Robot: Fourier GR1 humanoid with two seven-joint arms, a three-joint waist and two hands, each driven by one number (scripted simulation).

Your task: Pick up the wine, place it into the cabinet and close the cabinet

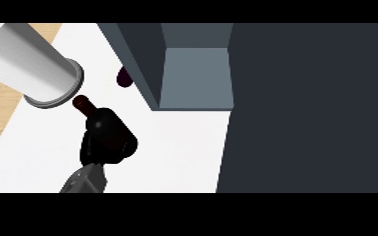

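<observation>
Far left: a strip of tan wood (22, 97) shows beside the white desk (177, 145).

Upper left: a big pale grey cylinder (37, 67) runs in from the top-left corner, and its rimmed end faces down-right. We can't tell what it is, or whether it sits on the desk or above it.

Just right of that rim is the wine bottle (82, 104). Its dark red neck and most of its black body show. The neck points up-left and almost meets the cylinder's rim, but we can't confirm contact.

The body of the bottle is in plain view, with the left hand (108, 139) behind and below it. We can't confirm whether the hand is closed on the bottle. Its grey forearm (85, 180) comes up from the lower edge and leans right. We can't see whether the bottle's base is on the desk or lifted.

So the wine is at the hand, left of the cabinet and outside it.

Further right, a small dark red shape (124, 77) sits against the cabinet's left wall, partly hidden. We can't identify it.

The cabinet (140, 55) stands open, and we see the blue-grey interior floor (196, 77).

Right side: a large dark panel (303, 110) fills the view from top to bottom. It could be a door or a side wall; we can't tell which.
</observation>
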